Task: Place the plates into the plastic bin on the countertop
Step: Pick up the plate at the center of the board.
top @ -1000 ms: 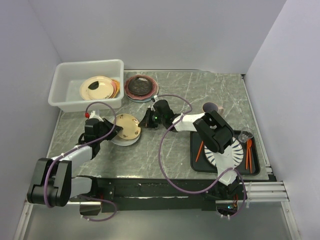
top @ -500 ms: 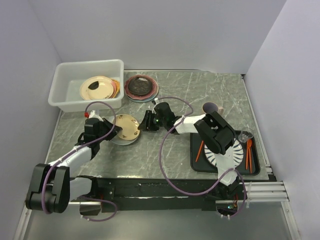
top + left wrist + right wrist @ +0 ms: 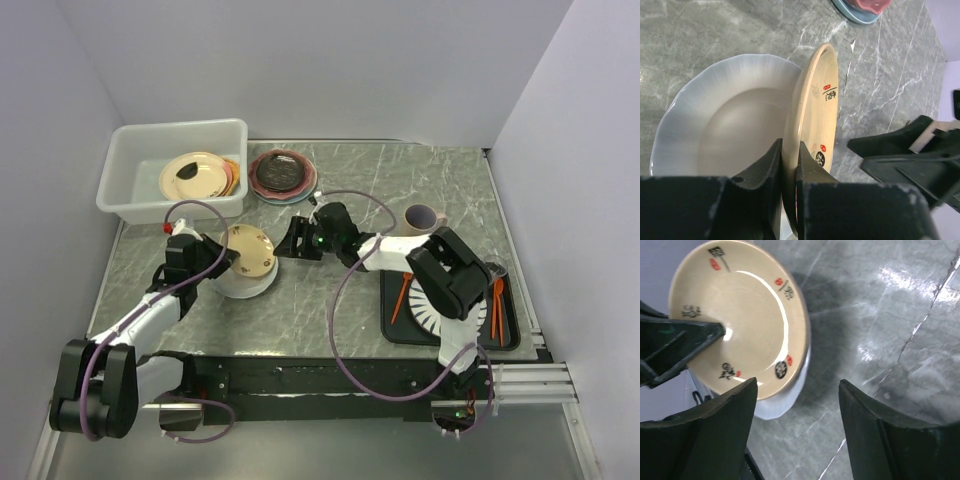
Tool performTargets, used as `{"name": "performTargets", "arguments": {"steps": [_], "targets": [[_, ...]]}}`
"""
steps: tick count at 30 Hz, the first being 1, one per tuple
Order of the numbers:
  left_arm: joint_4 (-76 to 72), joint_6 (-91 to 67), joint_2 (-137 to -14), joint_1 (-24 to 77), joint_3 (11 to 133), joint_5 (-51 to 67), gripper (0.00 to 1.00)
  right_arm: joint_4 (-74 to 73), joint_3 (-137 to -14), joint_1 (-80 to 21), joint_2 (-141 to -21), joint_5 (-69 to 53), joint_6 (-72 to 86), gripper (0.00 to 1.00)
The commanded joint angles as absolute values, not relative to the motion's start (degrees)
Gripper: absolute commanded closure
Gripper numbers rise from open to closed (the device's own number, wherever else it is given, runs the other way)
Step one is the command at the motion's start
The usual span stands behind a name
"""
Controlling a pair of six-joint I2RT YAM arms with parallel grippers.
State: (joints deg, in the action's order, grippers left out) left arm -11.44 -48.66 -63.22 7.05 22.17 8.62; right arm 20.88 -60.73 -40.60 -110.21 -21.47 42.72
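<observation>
Right jaws have opened beside tan-gold plate.

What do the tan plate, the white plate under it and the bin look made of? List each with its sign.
Tan plate: likely glazed ceramic; glossy highlight, painted black and red marks.
White plate: glazed ceramic or melamine, unclear; smooth sheen, fluted rim.
Bin: plastic, seemingly; milky translucent walls, rolled rim.

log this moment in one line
left gripper shut on tan plate | plate tilted over white plate | right gripper open beside it | bin holds stacked plates
</observation>
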Motion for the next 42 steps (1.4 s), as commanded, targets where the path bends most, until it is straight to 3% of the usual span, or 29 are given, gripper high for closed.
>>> {"name": "performTargets", "arguments": {"steps": [1,5,9,13,28,42], "targets": [[-8.5,-46.2,-60.9,7.0,24.1,7.6,0.99,23.3,-60.4,-40.5,-102.0,-20.8,41.4,0.24],[-7.0,-46.1,-59.4,7.0,25.9,8.3,0.99,22.4,-57.4,-40.4,-94.9,-17.7,40.3,0.1],[-6.6,-46.5,-58.0,7.1,27.4,10.0,0.99,29.1,-49.0,-40.5,-87.6,-14.5,42.2,0.04],[-5.4,-46.8,-57.0,7.1,28.5,11.2,0.99,34.9,-44.3,-40.6,-86.7,-14.2,44.0,0.04],[2.4,-44.6,-51.3,7.1,34.7,10.4,0.99,34.0,-45.4,-41.0,-90.7,-15.2,43.8,0.03],[4.4,-40.1,-57.4,7.1,46.0,8.2,0.99,35.6,-47.3,-41.2,-95.7,-17.7,45.3,0.03]]}}
